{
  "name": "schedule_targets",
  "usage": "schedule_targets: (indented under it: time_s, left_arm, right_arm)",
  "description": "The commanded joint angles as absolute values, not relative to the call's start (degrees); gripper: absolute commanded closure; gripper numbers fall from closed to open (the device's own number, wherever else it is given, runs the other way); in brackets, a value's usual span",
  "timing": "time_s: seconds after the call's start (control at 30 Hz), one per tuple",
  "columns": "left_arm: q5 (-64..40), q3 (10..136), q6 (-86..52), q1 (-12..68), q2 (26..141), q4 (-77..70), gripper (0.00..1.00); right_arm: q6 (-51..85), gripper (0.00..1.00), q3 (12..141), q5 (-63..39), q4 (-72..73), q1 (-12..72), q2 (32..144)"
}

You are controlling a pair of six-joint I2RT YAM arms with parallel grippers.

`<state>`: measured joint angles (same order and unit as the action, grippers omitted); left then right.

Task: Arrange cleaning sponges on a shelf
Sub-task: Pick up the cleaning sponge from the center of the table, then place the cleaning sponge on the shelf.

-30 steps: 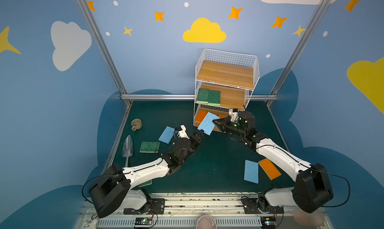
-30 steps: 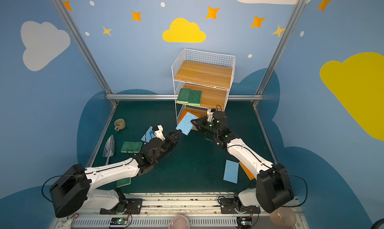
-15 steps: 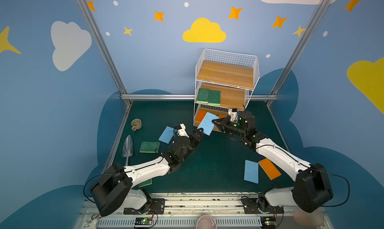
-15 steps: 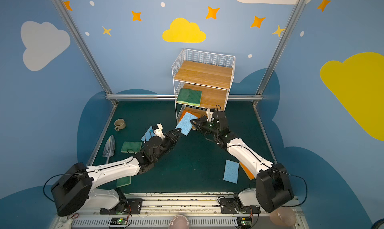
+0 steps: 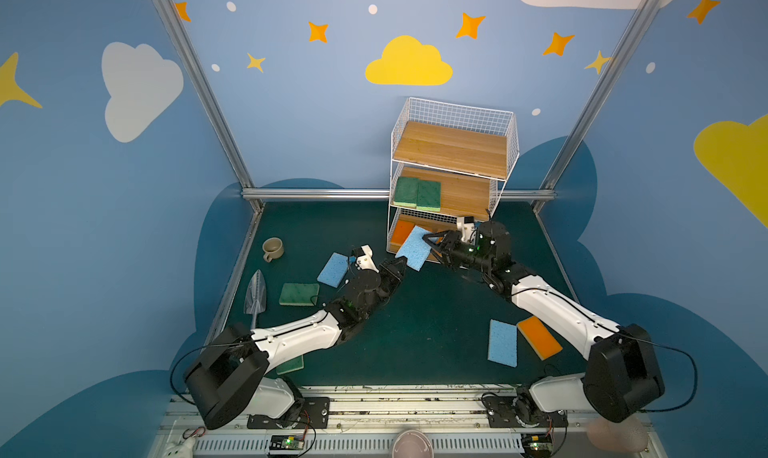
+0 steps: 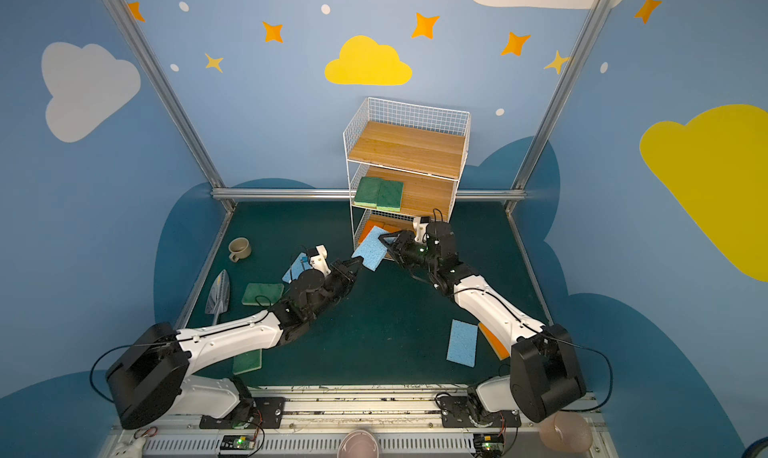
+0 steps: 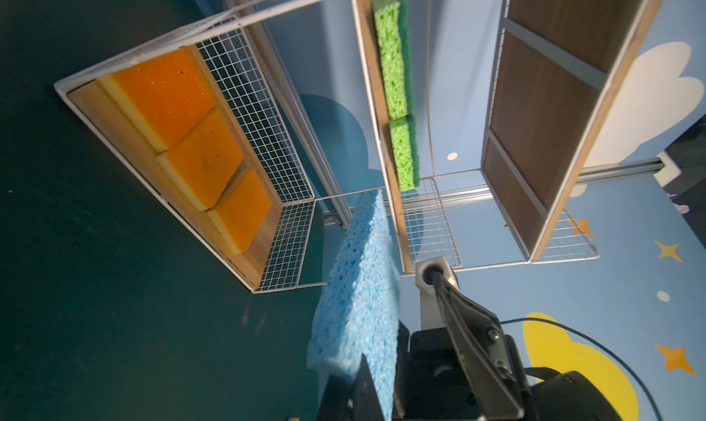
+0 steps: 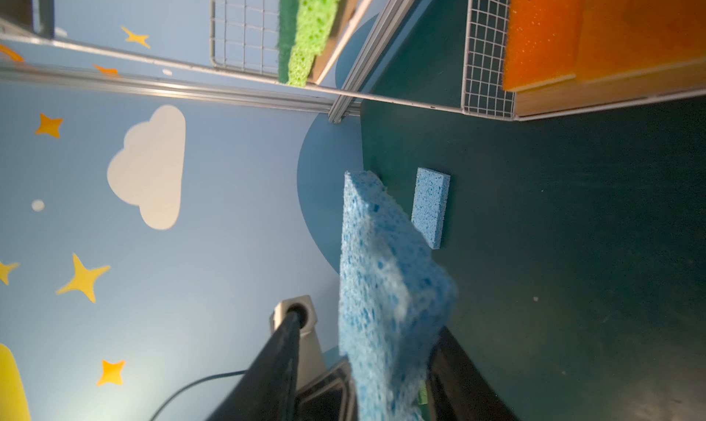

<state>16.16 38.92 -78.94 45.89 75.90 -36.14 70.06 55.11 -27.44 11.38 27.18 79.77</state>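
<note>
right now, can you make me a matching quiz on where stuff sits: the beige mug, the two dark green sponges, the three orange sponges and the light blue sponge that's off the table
Things
1. beige ceramic mug
2. two dark green rectangular sponges
3. three orange-on-yellow rectangular sponges
4. raised light blue porous sponge

Places
A. bottom board of the white wire rack with wooden boards
B. clamped in the left tool
C. standing on the dark green tabletop
D. middle board of the rack

Pairs: 1-C, 2-D, 3-A, 4-B
</note>
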Motion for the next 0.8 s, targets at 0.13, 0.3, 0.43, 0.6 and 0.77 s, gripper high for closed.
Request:
schedule_targets:
  time_s: [0.13,0.3,0.43,0.6,0.77]
  left_arm:
    - [19.1,43.0,-74.4,44.5,63.9,-25.7,0.97]
    - [20.0,48.8,-71.4,43.5,62.2,-20.8,0.97]
    - [18.9,57.1,-70.1,42.6,65.9,-19.0,0.97]
    - [18.8,69.0,-69.0,41.7,72.3,-15.9,0.97]
    - [19.6,82.9,-68.7,41.0,81.9,-12.1,0.97]
  right_arm:
    - [65.5,0.3,53.8,-28.8,5.7,25.0,74.5]
    - [63.7,0.31,49.0,-28.4,3.0,22.6,71.0]
    - [62.2,0.31,46.9,-28.6,1.3,21.2,69.5]
    - [60.4,0.31,46.6,-28.9,0.0,20.5,68.8]
    - [59.4,0.31,46.9,-30.3,-0.4,19.5,70.0]
